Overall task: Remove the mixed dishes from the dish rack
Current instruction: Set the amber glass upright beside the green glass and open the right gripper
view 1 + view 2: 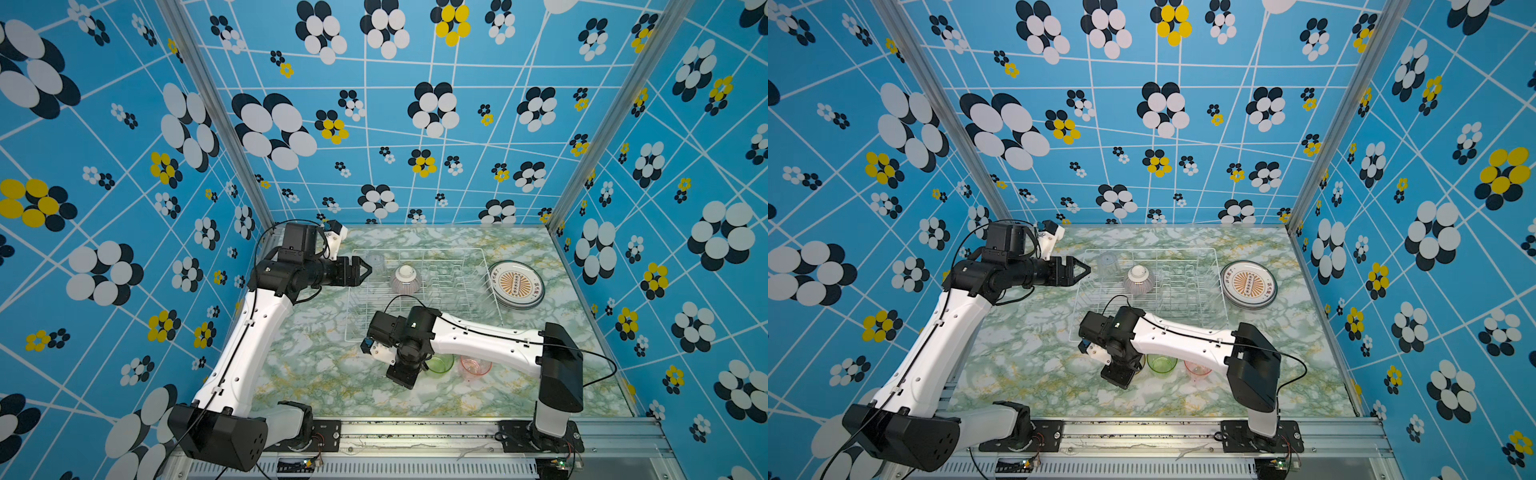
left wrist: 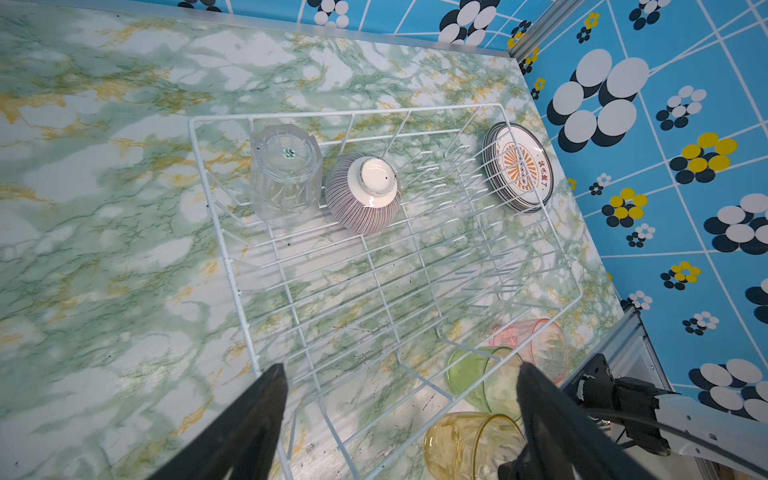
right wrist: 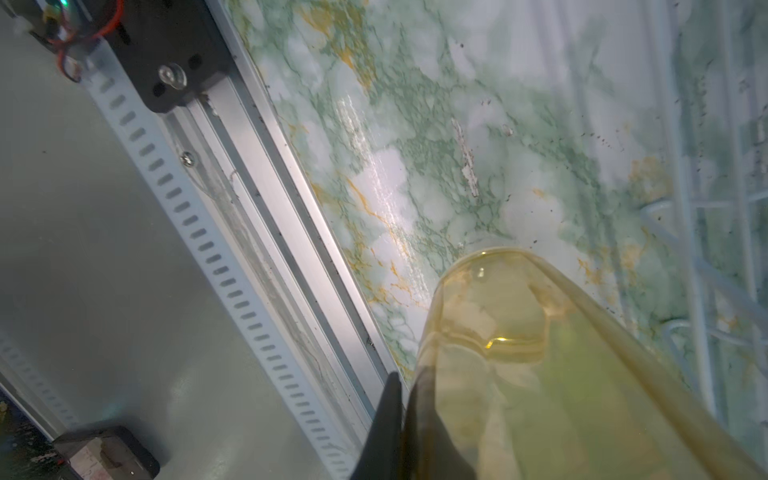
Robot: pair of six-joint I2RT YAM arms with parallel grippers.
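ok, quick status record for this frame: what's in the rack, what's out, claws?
in dish rack: clear tumbler, striped bowl, both upside down
outside rack: plates, green tumbler, pink tumbler
left claw: open, empty, at rack's left side
right claw: shut on amber tumbler rim, outside rack

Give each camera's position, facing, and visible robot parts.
Top views: high in front, looking down and back at the table, dish rack, left arm and right arm.
Left wrist: above the rack's left edge, looking down across it; open left end effector and the right arm show.
Right wrist: low by the front rail, looking down at the table; right end effector shut on the amber tumbler's wall.
Shared: both wrist views show the amber tumbler; top views and left wrist share the striped bowl and plates.
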